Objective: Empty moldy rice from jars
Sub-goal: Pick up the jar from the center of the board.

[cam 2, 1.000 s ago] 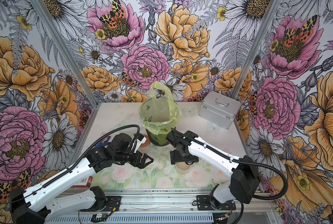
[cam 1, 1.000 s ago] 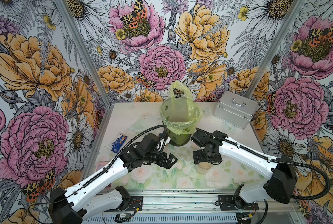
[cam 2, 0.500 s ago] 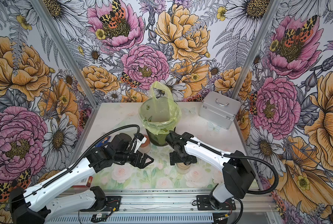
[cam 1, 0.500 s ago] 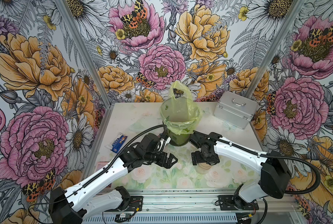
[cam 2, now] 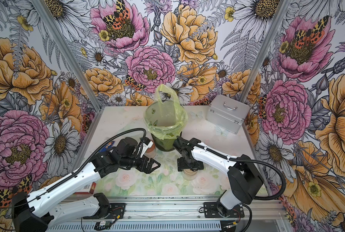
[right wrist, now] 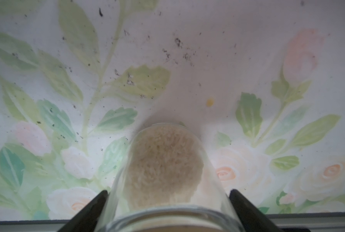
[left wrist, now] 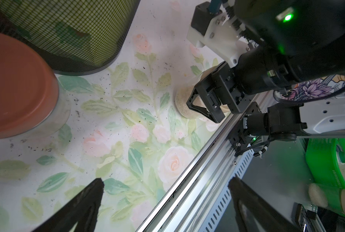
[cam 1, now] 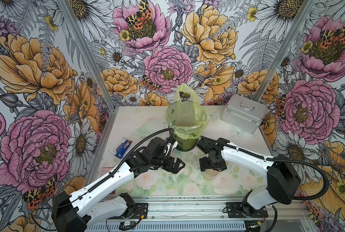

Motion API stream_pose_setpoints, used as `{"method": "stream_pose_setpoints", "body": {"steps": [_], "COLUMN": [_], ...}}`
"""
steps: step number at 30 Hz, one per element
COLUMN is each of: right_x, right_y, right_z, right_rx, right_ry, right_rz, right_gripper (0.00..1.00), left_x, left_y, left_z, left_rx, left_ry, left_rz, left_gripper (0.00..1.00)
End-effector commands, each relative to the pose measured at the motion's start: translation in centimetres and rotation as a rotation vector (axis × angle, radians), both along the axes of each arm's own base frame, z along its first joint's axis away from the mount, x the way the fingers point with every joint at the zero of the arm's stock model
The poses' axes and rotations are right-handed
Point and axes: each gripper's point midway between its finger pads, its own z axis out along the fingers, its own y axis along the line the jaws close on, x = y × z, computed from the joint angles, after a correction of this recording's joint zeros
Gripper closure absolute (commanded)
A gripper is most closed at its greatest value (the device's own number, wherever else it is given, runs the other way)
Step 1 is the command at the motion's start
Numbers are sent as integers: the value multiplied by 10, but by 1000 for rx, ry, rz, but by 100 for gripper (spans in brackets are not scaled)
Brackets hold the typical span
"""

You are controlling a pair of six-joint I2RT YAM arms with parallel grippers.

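Observation:
A clear glass jar [right wrist: 213,180] of moldy rice [right wrist: 163,164] stands upright near the table's front edge, in both top views [cam 1: 211,175] [cam 2: 189,174]. My right gripper [right wrist: 167,197] points straight down over it, and its two fingers are closing around the glass walls near the top. In the left wrist view this jar [left wrist: 184,104] shows its pale rice layer below the right gripper. The other jar [left wrist: 16,86], with a copper-orange lid, stands beside the bin [left wrist: 67,30] and appears in a top view [cam 2: 150,149]. My left gripper [left wrist: 166,180] hovers open and empty between the two jars [cam 1: 175,164].
The dark mesh bin [cam 1: 184,128] with a yellow-green bag stands mid-table behind both grippers. A silver case [cam 1: 243,115] sits at the back right. A blue packet [cam 1: 122,147] lies at the left edge. The metal rail [left wrist: 197,180] runs along the table's front.
The right gripper moved down over the front jar and its fingers began to close around the glass. The left arm has not moved.

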Motion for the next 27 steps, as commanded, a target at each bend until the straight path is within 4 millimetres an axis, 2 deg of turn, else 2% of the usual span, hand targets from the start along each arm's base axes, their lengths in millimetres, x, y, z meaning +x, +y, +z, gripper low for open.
{"method": "stream_pose_setpoints", "body": {"steps": [1,9,15,23,27], "right_x": [0,4,6,10,11], "right_y": [-1,-3,-3,-4,-5], "right_z": [-5,-7,0,29,53], "right_rx": [-1,-7,7,60,63], "right_ry": [8,-12,-31,-54,-47], "right_rz": [6,17,14,-19,-12], "right_gripper": [7,22,54,100,100], "left_x": [3,8,9,10,12], "left_y": [-6,-10,-13,-21,-31], "left_z": [4,6,7,10,9], "left_rx": [-36,-42,-47,-63,-63], "left_ry": [-3,-6,-6,-70,-133], "left_rz": [-7,-5,-10,-50,-96], "left_gripper": [1,1,1,1,1]}}
